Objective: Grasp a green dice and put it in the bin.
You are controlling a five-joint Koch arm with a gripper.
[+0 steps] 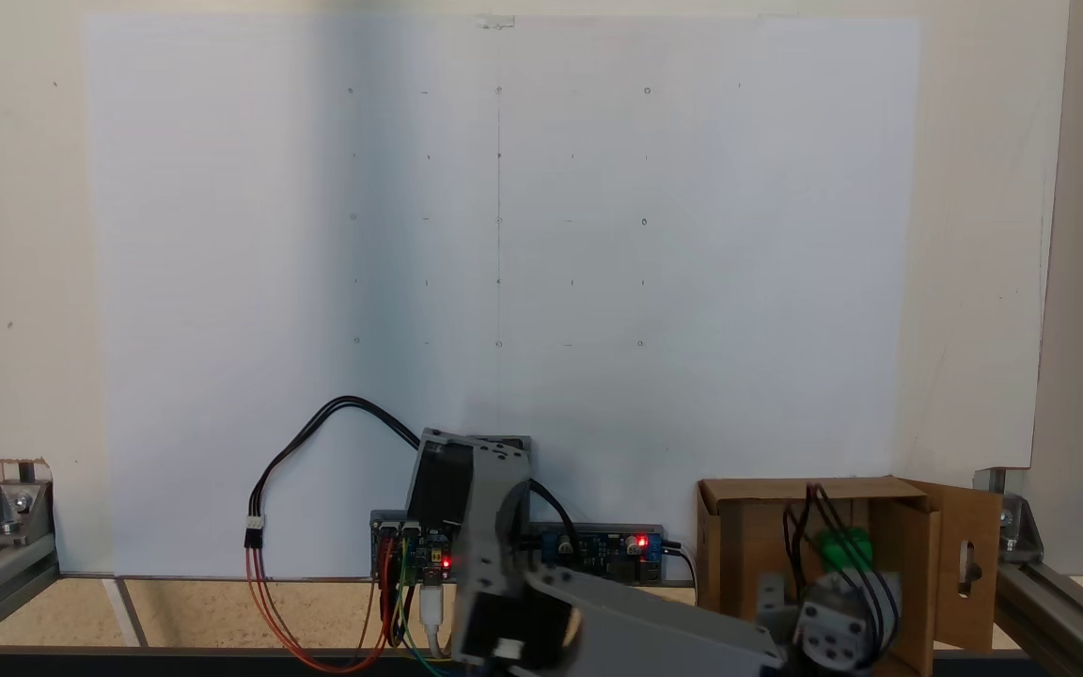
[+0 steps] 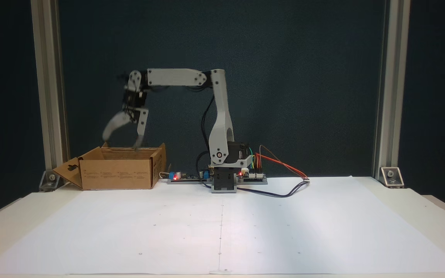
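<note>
The arm reaches over the bin with its fingers partly open.

From left to right in the side fixed view, the bin (image 2: 116, 173) has small print too tiny to read; the gripper (image 2: 123, 142) hangs just above it, jaws apart, and the arm bends back to its base (image 2: 222, 181). From above, the green dice (image 1: 844, 548) shows inside the bin (image 1: 748, 545).

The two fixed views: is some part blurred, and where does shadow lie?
In a fixed view the end effector is motion-blurred, one finger smeared above the bin; in the other fixed view the green dice is soft-edged, and a faint shadow band darkens the white sheet.
</note>
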